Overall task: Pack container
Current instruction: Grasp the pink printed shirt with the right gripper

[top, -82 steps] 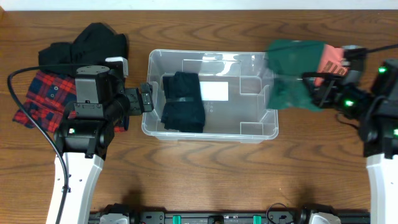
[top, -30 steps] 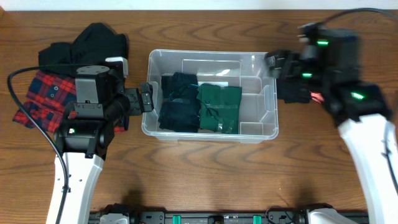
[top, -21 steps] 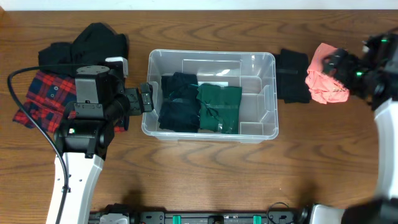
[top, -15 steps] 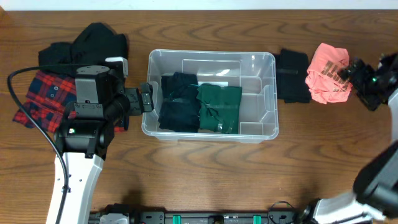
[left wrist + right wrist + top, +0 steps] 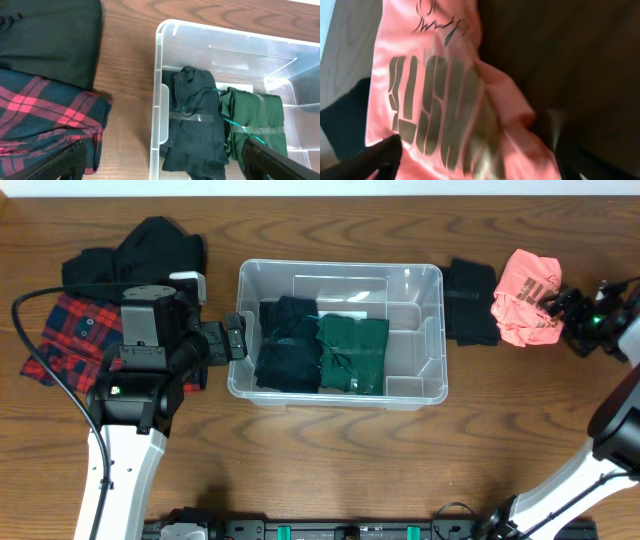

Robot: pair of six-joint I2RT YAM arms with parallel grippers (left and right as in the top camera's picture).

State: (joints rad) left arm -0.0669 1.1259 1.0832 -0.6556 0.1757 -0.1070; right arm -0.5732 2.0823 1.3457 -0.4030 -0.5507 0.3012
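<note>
The container (image 5: 340, 266) is a clear tub mid-table; its left wall (image 5: 158, 105) runs down the middle of the left wrist view. Inside lie a folded black garment (image 5: 290, 345) (image 5: 197, 120) and a folded green garment (image 5: 352, 355) (image 5: 255, 120) side by side. My left gripper (image 5: 235, 338) (image 5: 165, 167) hangs open, high above the tub's left wall. Far right, my right gripper (image 5: 562, 308) (image 5: 477, 167) is open at the right side of a crumpled pink garment (image 5: 525, 310) (image 5: 435, 100) with grey lettering. The pink cloth lies between its fingers (image 5: 375, 160), in a blurred view.
A folded black garment (image 5: 470, 315) lies on the table between the tub and the pink one. Left of the tub lie a black garment (image 5: 140, 250) (image 5: 50, 40) and a red plaid shirt (image 5: 60, 335) (image 5: 45, 120). Bare wood spans the front.
The right arm has left the green garment in the container beside the black one, then swung right and come down at the pink garment. The left arm has not moved.
</note>
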